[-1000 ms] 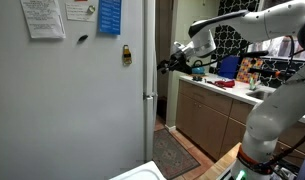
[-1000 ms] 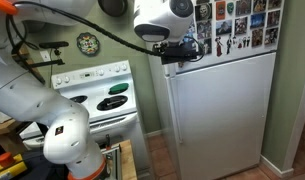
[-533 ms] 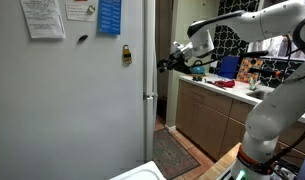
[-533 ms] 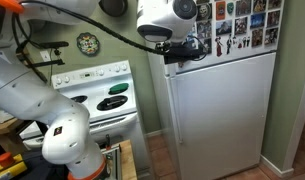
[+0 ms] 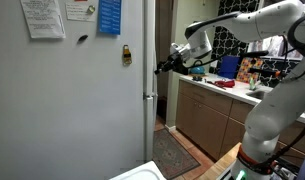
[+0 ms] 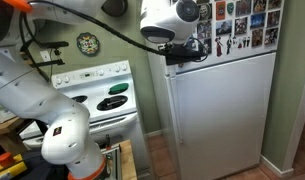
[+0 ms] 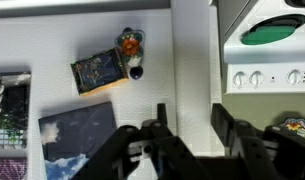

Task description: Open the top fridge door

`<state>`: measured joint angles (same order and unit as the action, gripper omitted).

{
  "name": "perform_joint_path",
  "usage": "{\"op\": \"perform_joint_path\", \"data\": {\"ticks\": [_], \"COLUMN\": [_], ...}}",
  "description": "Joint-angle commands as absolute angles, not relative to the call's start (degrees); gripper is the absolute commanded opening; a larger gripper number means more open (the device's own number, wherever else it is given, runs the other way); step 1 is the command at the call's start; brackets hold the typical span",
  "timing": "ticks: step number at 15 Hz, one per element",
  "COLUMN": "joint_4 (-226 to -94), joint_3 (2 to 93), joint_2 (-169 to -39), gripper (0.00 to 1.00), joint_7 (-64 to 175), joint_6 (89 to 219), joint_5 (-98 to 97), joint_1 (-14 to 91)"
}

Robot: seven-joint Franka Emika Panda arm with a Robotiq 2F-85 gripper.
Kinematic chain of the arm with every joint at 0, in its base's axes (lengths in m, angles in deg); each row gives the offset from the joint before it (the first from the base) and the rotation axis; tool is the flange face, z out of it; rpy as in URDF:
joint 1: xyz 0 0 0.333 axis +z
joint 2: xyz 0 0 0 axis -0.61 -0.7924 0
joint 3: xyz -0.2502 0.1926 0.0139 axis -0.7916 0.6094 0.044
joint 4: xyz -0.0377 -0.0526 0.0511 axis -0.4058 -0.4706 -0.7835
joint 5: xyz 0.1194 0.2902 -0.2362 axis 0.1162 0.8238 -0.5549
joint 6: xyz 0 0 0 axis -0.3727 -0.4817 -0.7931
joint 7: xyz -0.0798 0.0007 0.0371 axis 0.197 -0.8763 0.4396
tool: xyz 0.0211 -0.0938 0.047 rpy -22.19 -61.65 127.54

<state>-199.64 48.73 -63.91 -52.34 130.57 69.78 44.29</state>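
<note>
The white top fridge door (image 6: pixel 237 30) carries photos and magnets; its front also shows in an exterior view (image 5: pixel 82 70) and in the wrist view (image 7: pixel 82 40). My gripper (image 5: pixel 163 66) (image 6: pixel 180 51) is at the door's free vertical edge, just above the seam with the lower door (image 6: pixel 217 120). In the wrist view the gripper (image 7: pixel 190 120) straddles that edge strip (image 7: pixel 192 60): one finger (image 7: pixel 161 115) lies over the door front, the other finger (image 7: pixel 220 122) beside the strip's outer side. The jaws stand apart and I see no clear contact with the edge.
A white stove (image 6: pixel 102 95) stands close beside the fridge, and its knobs (image 7: pixel 262 77) show in the wrist view. A counter with cabinets (image 5: pixel 227 105) and clutter lies behind the arm. A rug (image 5: pixel 174 152) covers the floor. A picture magnet (image 7: pixel 100 72) sits near the fingers.
The wrist has crept slightly closer to the door edge in both exterior views. The door has moved slightly.
</note>
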Motion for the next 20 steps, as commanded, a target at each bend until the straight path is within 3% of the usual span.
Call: {"op": "perform_joint_path", "data": {"ticks": [1,2,3,20], "joint_4": [-199.02,-199.02,-198.97,-201.53], "joint_3": [49.5,49.51,49.56,46.89], "joint_2": [-64.86,-64.9,-64.97,-60.94], "gripper": [0.19,0.11,0.09,0.09], "joint_7": [-54.39,-54.48,-54.93,-54.57], "joint_6": [128.89,128.08,128.09,125.77], "joint_5": [71.22,71.26,71.25,68.72], "joint_1": [42.74,42.71,42.61,39.06]}}
